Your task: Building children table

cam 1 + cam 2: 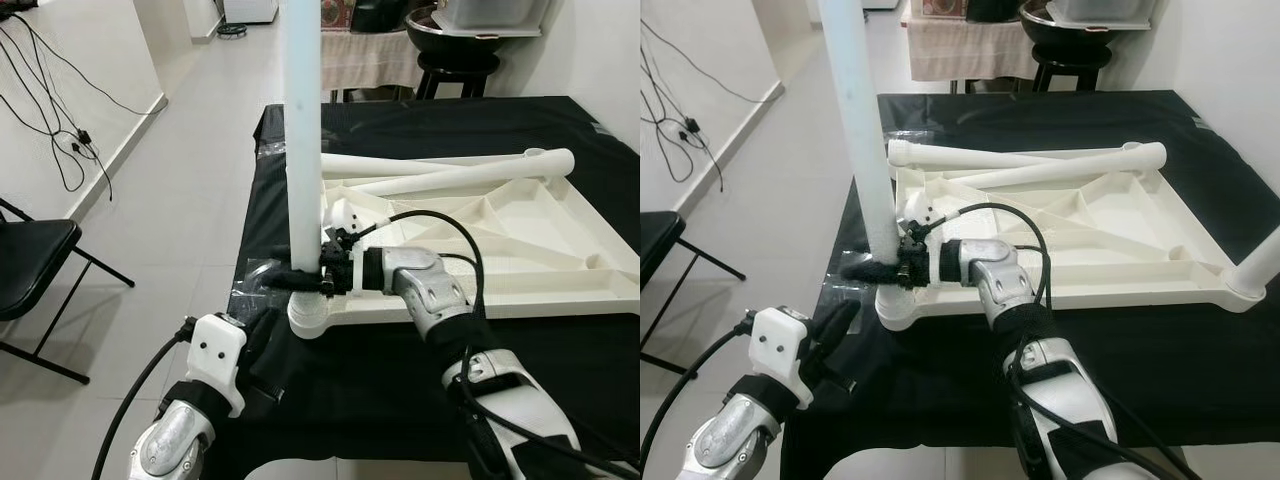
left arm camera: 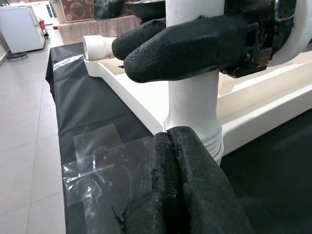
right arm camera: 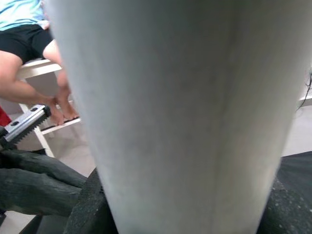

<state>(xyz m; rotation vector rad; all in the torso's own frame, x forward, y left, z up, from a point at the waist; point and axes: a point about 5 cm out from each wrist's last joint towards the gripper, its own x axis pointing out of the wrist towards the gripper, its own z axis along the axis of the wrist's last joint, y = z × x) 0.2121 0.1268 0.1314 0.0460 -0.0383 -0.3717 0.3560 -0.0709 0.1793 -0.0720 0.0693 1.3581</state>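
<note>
At the left we keep our left gripper (image 2: pixel 168 141) low by the table's near-left corner, its 2 black padded fingers pressed together on nothing, their tips just beside the round white corner socket (image 1: pixel 312 318). If it helps at all, we judge it should steady that socket and not crowd the leg. Next comes the tall white plastic table leg (image 1: pixel 302 130), standing upright in the socket, with our right gripper (image 1: pixel 300 280) clamped around its base just above the socket. To seat this leg well, we think we should keep it plumb, press straight down and turn it without leaning, since a tilted leg would likely bind in the socket. Rightward, the white ribbed plastic tabletop (image 1: pixel 1140 230) lies upside down on the black cloth covering the worktable (image 1: pixel 560 120). We count 1 tabletop, 1 leg upright in our grip, 2 loose white legs (image 1: pixel 1040 160) lying across the tabletop's far side, and what looks like 1 more leg (image 1: pixel 1262 262) at the near-right corner, so 4 legs.
</note>
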